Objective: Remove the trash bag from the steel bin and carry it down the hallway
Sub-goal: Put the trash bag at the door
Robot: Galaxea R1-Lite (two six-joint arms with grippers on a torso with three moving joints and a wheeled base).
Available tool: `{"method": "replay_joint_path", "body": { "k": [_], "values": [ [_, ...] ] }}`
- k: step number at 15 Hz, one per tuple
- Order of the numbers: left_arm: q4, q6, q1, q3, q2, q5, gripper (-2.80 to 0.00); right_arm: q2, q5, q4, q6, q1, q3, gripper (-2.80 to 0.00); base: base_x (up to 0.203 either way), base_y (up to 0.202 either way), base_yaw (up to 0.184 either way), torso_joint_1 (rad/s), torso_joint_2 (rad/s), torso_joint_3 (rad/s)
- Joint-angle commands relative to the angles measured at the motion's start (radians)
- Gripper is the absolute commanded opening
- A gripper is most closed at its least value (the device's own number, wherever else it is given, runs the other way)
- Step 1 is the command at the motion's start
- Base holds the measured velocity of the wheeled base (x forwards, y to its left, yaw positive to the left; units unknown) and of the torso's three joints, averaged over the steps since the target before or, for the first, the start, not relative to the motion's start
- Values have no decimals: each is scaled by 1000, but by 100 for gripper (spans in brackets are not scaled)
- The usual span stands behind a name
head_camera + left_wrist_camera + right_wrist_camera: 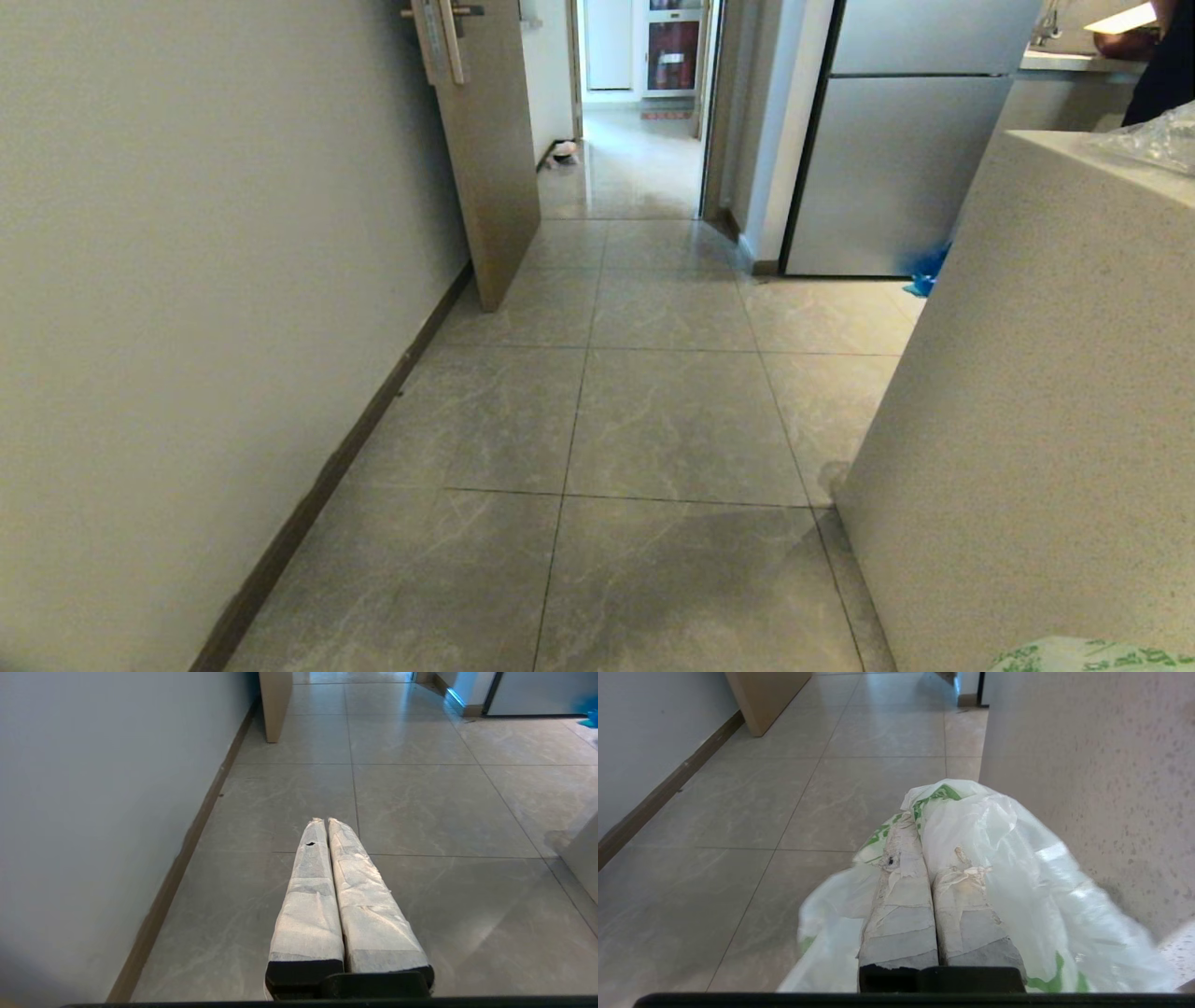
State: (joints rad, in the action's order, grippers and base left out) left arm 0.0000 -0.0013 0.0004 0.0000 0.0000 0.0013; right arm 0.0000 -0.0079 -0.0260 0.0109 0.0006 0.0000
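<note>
Hallway: right tool clamps green-printed, unreadable trash bag; left tool closed, empty.

No text, label, brand, number or sign can be read anywhere. The thin translucent white plastic trash bag carries green printed marks, but they are crumpled and folded and cannot be made out as characters. The same green print shows at the lower edge of the head view, likewise unreadable.
</note>
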Motion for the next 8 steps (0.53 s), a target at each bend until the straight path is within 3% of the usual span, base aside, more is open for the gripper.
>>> {"method": "replay_joint_path", "body": {
  "k": [1,8],
  "values": [
    [0,0,0,0,0,0,-280,2,0,0,0,-1,9,-280,0,0,0,0,0,0],
    [0,-2,0,0,0,0,-280,0,0,-1,0,-1,9,-280,181,0,0,3,3,2]
  ]
}}
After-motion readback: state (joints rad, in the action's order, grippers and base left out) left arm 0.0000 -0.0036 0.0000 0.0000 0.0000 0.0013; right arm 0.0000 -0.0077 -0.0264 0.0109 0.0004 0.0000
